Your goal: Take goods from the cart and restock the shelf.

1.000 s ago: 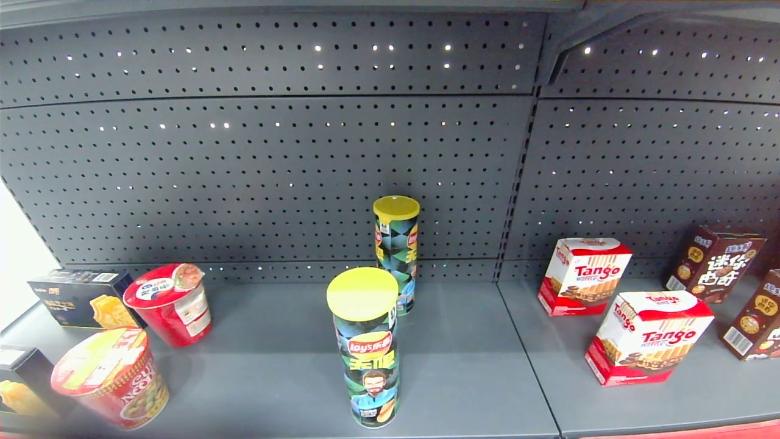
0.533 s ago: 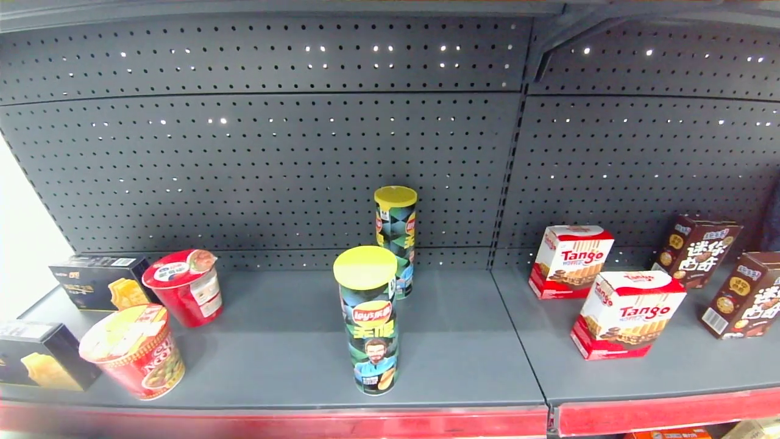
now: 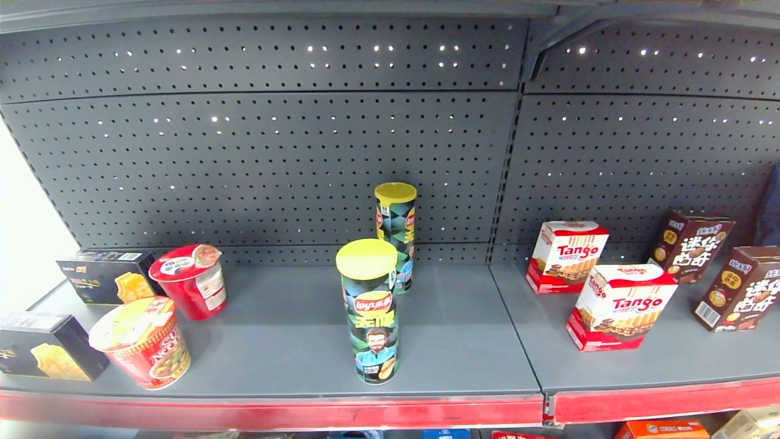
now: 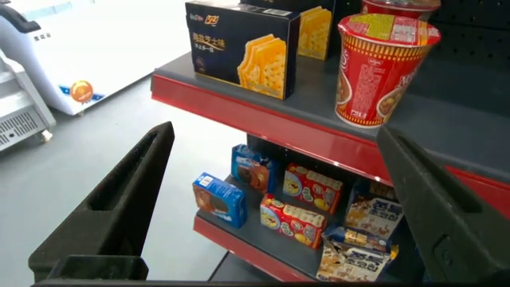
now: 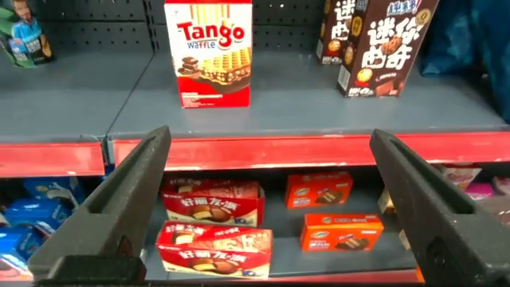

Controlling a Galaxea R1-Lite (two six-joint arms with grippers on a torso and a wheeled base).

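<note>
The grey shelf (image 3: 274,341) carries two tall chip cans with yellow lids, one in front (image 3: 368,311) and one behind (image 3: 396,235). To their right stand two red-and-white wafer boxes (image 3: 618,305) and two brown boxes (image 3: 740,286). On the left are two red cup noodles (image 3: 143,341) and two black boxes (image 3: 46,344). My left gripper (image 4: 276,135) is open and empty, below and in front of a black box (image 4: 243,44) and a cup noodle (image 4: 382,68). My right gripper (image 5: 271,137) is open and empty, facing a wafer box (image 5: 209,52) and a brown box (image 5: 378,44).
The shelf has a red front edge (image 3: 274,411) and a perforated back wall (image 3: 274,152). A lower shelf holds several small boxes (image 4: 303,211) and red and orange boxes (image 5: 211,227). Bare shelf lies between the cans and the wafer boxes.
The whole head view has shifted: the shelf looks farther off and its red front edge has come into view. The goods on it have not moved.
</note>
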